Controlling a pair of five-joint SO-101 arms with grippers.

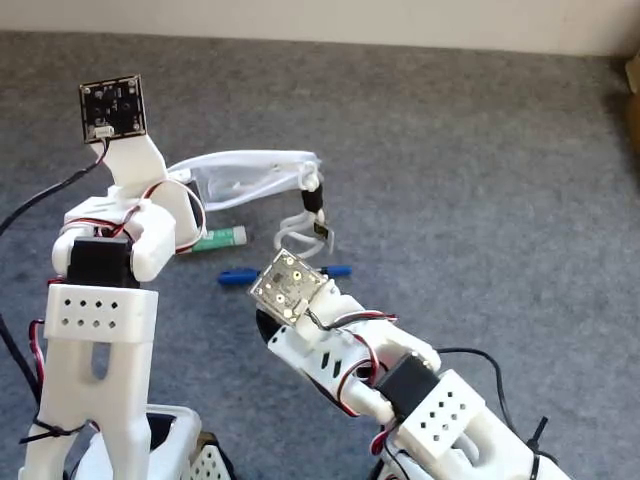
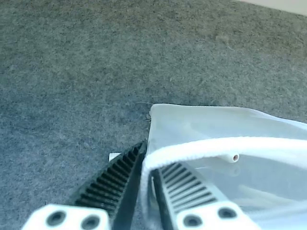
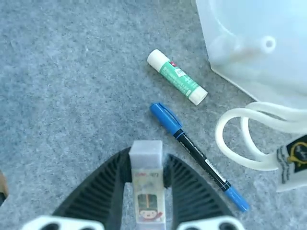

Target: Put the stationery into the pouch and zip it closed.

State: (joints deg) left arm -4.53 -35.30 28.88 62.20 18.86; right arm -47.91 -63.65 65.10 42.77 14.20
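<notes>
Left gripper [image 2: 144,155] clamped narrow on the end edge of the clear pouch [image 2: 225,129]. Right gripper [image 3: 147,160] gripped an eraser [image 3: 146,189] between its fingers, above the blue pen [image 3: 192,148]. In the high view the glue stick [image 1: 222,238] lay at 10 o'clock of the pen and the pouch at 12 o'clock of it. The pouch's strap loop [image 1: 300,222] was just beside the pen. Everything sat on grey carpet [image 1: 480,150].
</notes>
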